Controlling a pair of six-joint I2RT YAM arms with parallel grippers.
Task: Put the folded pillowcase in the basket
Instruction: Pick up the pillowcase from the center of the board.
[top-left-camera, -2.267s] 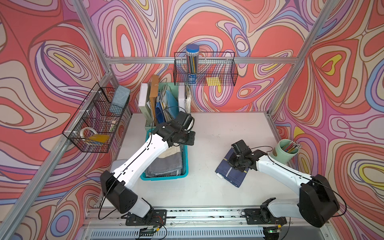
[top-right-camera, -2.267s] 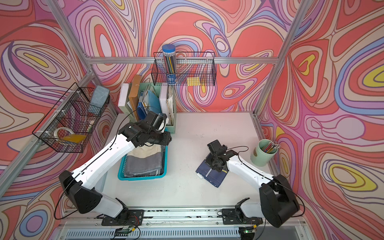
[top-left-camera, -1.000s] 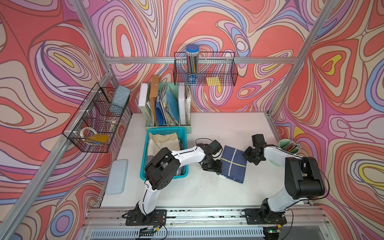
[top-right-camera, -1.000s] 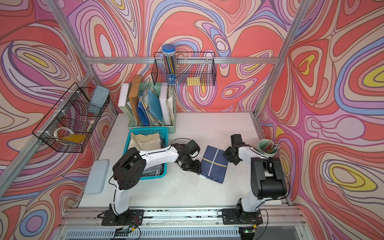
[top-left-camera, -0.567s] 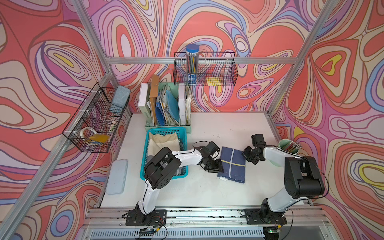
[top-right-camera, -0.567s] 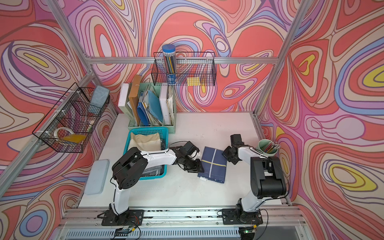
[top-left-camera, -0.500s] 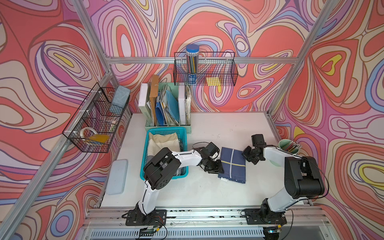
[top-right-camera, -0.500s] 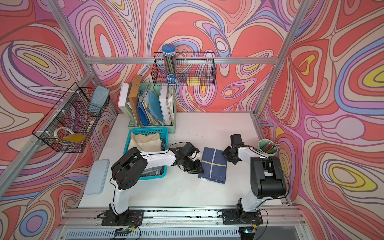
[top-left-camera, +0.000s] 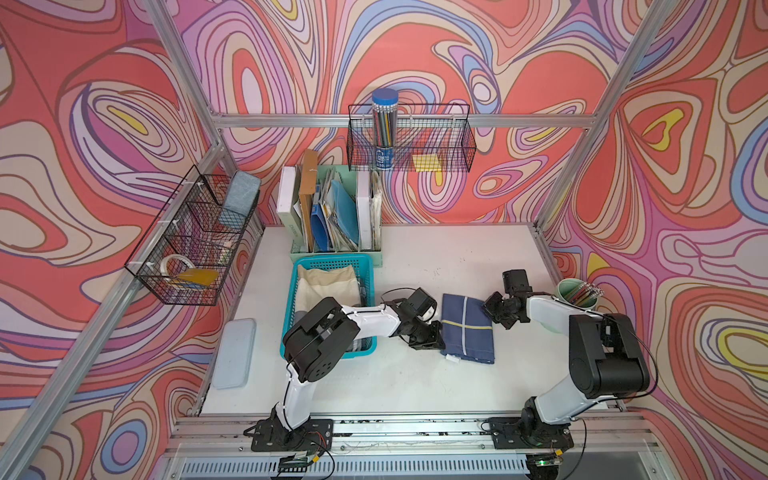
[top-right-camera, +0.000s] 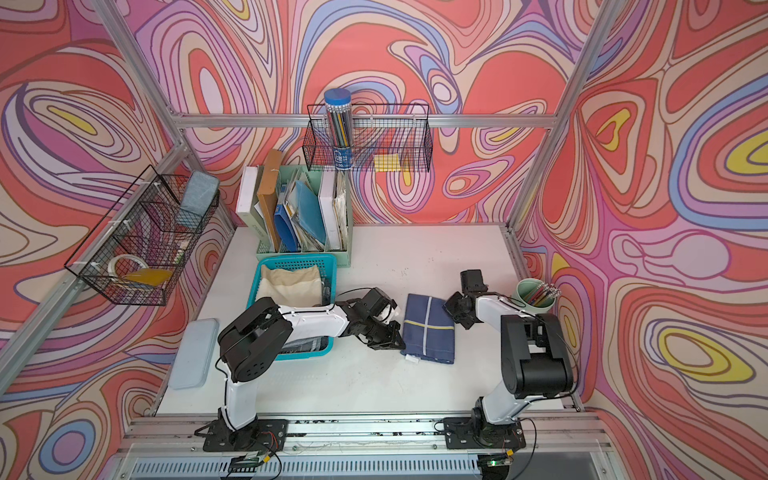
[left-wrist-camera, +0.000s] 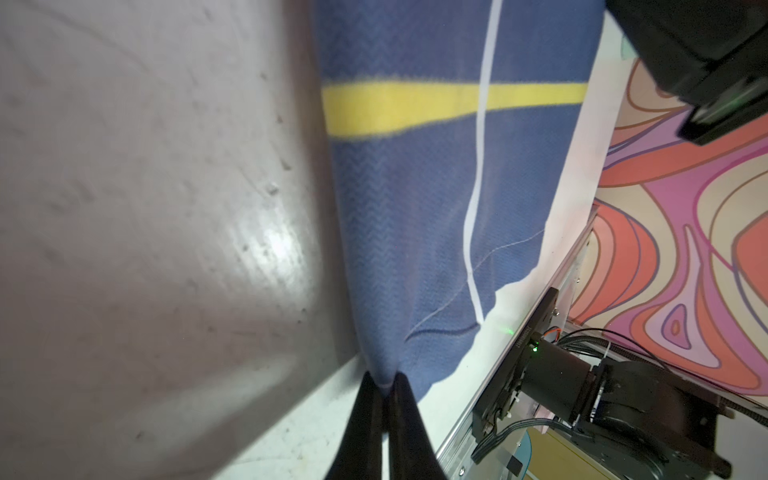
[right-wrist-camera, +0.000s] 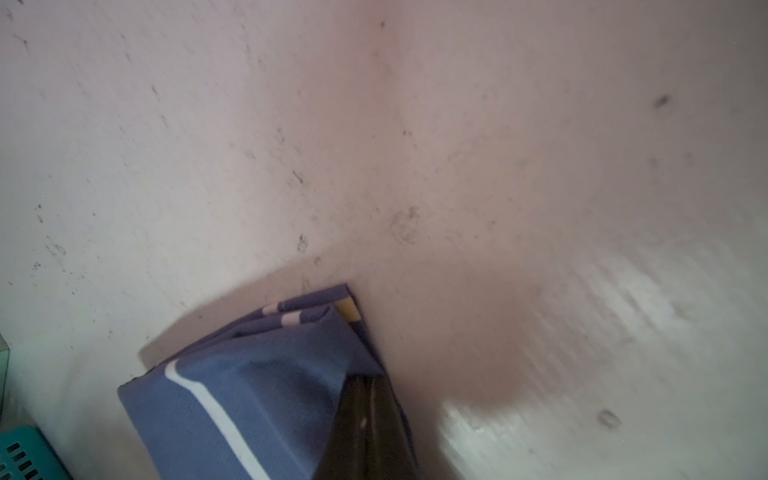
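Broadly, the white table (top-left-camera: 415, 374) carries everything, and both arms reach in low over it from the near edge. The left arm (top-left-camera: 365, 322) stretches across the near end of the basket (top-left-camera: 332, 261), a turquoise plastic one with holes in its sides that stands on the left half of the table and holds a folded cream cloth (top-left-camera: 328, 282). The right arm (top-left-camera: 548, 309) bends in from the other side. Between the two lies the pillowcase (top-left-camera: 467, 328), a folded navy rectangle with a yellow stripe crossed by a white one. It rests flat on the table to the right of the basket, outside it and not touching it. A pale blue flat case (top-left-camera: 233, 353) lies left of the basket, and a green cup (top-left-camera: 571, 291) of pencils stands at the right edge, just behind the right arm. The left gripper (left-wrist-camera: 384, 382) sits at the pillowcase's basket-side edge with its jaws narrowed to a pinch on the cloth. The right gripper (right-wrist-camera: 365, 382) is clamped the same way on the corner at the opposite side, where the folded layers bunch up a little.
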